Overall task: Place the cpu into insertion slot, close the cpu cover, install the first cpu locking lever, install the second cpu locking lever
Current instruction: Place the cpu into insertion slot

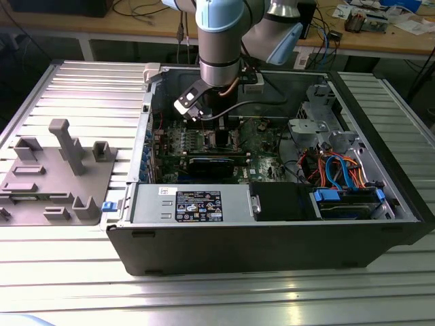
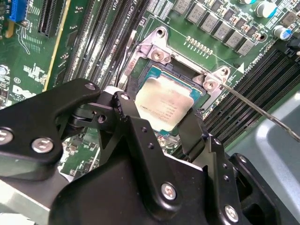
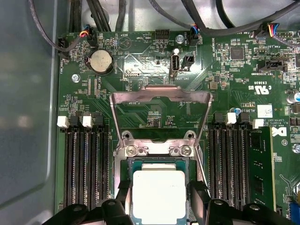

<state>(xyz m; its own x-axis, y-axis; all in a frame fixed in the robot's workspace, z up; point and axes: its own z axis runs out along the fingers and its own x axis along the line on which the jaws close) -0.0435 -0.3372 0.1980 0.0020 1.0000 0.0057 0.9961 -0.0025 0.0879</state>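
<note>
Presently, the arm reaches down into an open computer case [image 1: 272, 238] lying on the ribbed metal bench [image 1: 81, 88], with the claw [image 1: 207, 117] low over the green motherboard [image 3: 140, 70]. In both wrist views the cpu [image 3: 158, 194] [image 2: 164, 105] lies flat, silver top up, within the insertion slot [image 3: 157, 149], its edges square to the slot's silvery rim. The claw flanks the cpu on two opposite sides, close against its edges; whether it clamps the cpu or stands free of it cannot be told. The cpu cover [image 3: 159, 95] stands raised on its hinge at one edge of the slot, its square window showing bare board behind it, not lowered onto the cpu. In the second wrist view a thin metal lever rod [image 2: 262, 113] juts up and away from one corner of the slot, unlatched. Long black memory slots [image 3: 84, 159] run along both sides of the slot, and a round coin cell [image 3: 101, 61] sits on the board beyond the raised cover. In the exterior view a grey moulded fixture tray [image 1: 54, 170] rests on the bench toward the exterior view's left, well apart from the case.
</note>
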